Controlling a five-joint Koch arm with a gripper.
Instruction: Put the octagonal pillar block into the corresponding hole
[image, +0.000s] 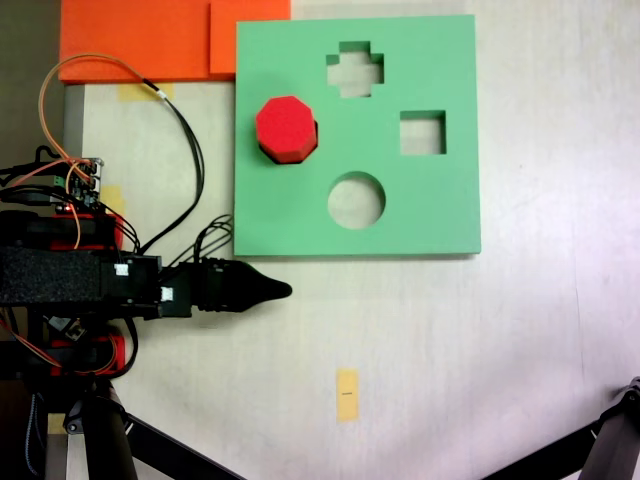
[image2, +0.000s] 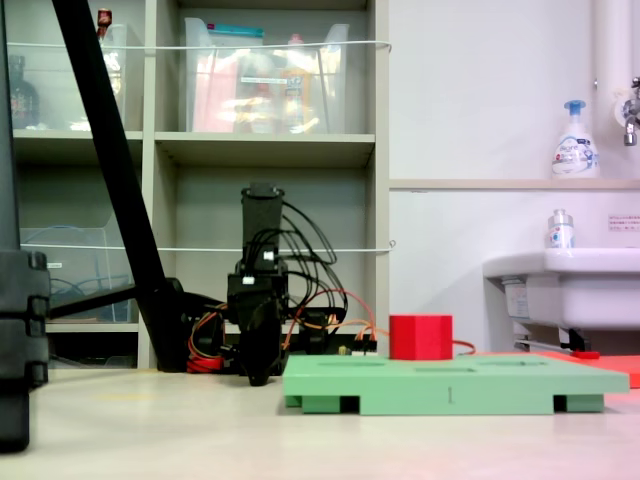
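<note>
Pale table (image: 480, 350), one green board (image: 440, 215), one red block (image: 286, 128) on it, end effector (image: 280, 291) state unclear

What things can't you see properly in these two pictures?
- The eight-sided hole: the red block covers that spot on the green board, so whether it sits in or on top is unclear.
- The gripper: both fixed views show one dark tip, so open or shut can't be told.
- The bottle label: too small to read.
</note>
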